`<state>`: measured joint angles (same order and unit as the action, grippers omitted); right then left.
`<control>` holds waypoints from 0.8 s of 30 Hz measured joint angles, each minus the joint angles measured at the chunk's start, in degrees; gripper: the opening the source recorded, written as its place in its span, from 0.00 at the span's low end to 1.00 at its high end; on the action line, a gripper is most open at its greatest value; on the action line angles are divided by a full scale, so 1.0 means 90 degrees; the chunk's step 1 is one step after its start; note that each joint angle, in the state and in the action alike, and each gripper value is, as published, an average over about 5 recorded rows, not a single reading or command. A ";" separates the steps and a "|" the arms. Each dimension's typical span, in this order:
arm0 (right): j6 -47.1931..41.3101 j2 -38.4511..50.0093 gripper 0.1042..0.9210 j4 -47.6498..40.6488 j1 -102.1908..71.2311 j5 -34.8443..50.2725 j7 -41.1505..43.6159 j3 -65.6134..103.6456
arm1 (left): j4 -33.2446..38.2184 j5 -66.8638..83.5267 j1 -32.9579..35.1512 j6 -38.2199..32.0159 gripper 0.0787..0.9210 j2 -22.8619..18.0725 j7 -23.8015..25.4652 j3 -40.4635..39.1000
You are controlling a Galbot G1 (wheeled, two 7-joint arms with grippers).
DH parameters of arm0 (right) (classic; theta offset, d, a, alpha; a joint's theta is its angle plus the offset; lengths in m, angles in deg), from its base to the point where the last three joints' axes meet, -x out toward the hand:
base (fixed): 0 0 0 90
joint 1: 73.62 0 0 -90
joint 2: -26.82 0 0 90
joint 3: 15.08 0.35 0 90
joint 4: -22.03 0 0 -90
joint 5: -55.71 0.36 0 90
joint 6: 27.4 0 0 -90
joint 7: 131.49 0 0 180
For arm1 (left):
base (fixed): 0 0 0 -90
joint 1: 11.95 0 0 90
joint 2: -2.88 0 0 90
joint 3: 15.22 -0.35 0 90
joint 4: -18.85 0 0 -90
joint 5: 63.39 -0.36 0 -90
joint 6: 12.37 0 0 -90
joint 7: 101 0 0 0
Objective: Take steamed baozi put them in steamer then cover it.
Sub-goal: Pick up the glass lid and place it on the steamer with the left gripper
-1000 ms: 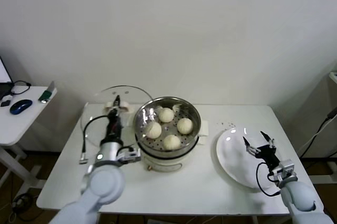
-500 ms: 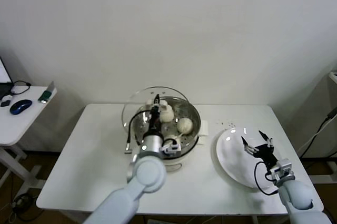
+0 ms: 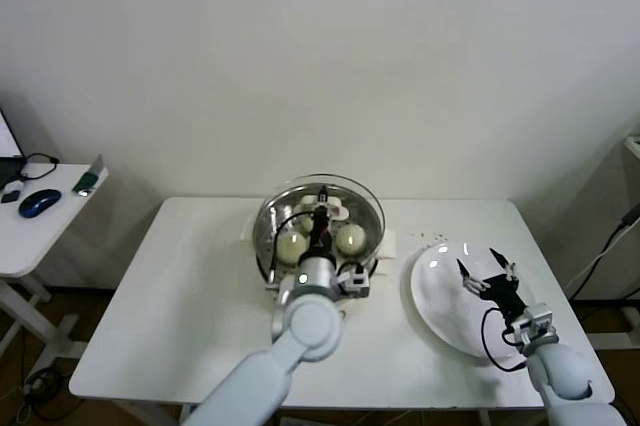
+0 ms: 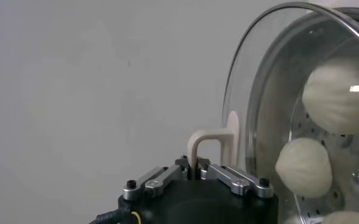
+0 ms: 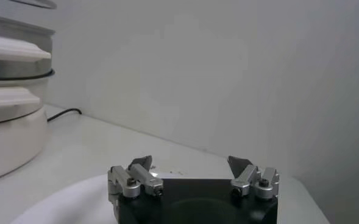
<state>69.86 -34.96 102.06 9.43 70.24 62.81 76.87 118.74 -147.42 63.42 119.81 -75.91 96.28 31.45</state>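
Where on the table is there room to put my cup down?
The table is bare left of the steamer, and along the front edge between steamer and plate. The middle is crowded: the left gripper holds the cover over the steamer. The right gripper hovers over the plate.

The steamer (image 3: 268,236) is made of shiny polished steel, and a perforated metal tray (image 4: 356,176) is seen inside it. Its base (image 5: 8,137) is of smooth white plastic. The cover (image 4: 258,79) is of clear glass, edged with a thin bright metal rim, and a smooth cream plastic handle (image 4: 213,143) is fitted to it. The baozi (image 4: 303,167) are shown with a matt, smooth, doughy skin. The plate (image 3: 440,296) is glossy white, with highlights caught on it. The table (image 3: 180,316) is finished in a matt white. The left gripper (image 4: 196,173) and right gripper (image 5: 193,176) are built of matt black housings with brushed metal fingers (image 5: 136,178).
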 measured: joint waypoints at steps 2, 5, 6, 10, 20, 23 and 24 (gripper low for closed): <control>0.0006 -0.0005 0.88 -0.0010 0.0001 -0.0001 0.0005 0.0003 | -0.0064 -0.0011 -0.0019 0.0000 0.08 -0.0018 0.0016 -0.0001; 0.0014 -0.0010 0.88 -0.0025 0.0006 -0.0005 0.0009 0.0005 | -0.0136 -0.0018 -0.0029 0.0000 0.08 -0.0032 0.0045 -0.0004; 0.0015 -0.0011 0.88 -0.0029 0.0009 -0.0006 0.0010 0.0005 | -0.0153 -0.0020 -0.0026 0.0001 0.08 -0.0039 0.0052 -0.0006; 0.0021 -0.0013 0.88 -0.0037 0.0018 -0.0007 0.0014 0.0008 | -0.0208 -0.0025 -0.0007 0.0000 0.08 -0.0063 0.0076 -0.0012; 0.0052 -0.0050 0.88 -0.0056 0.0021 -0.0035 0.0036 0.0013 | -0.0301 -0.0028 -0.0020 0.0001 0.08 -0.0035 0.0110 0.0013; 0.0056 -0.0054 0.88 -0.0065 0.0021 -0.0043 0.0043 0.0016 | -0.0303 -0.0028 -0.0001 0.0003 0.08 -0.0018 0.0112 0.0054; 0.0056 -0.0055 0.88 -0.0069 0.0022 -0.0046 0.0045 0.0017 | -0.0304 -0.0026 0.0003 0.0004 0.08 -0.0013 0.0113 0.0065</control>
<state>70.37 -35.45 101.44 9.63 69.83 63.22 77.02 116.01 -147.66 63.45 119.84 -76.03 97.29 32.04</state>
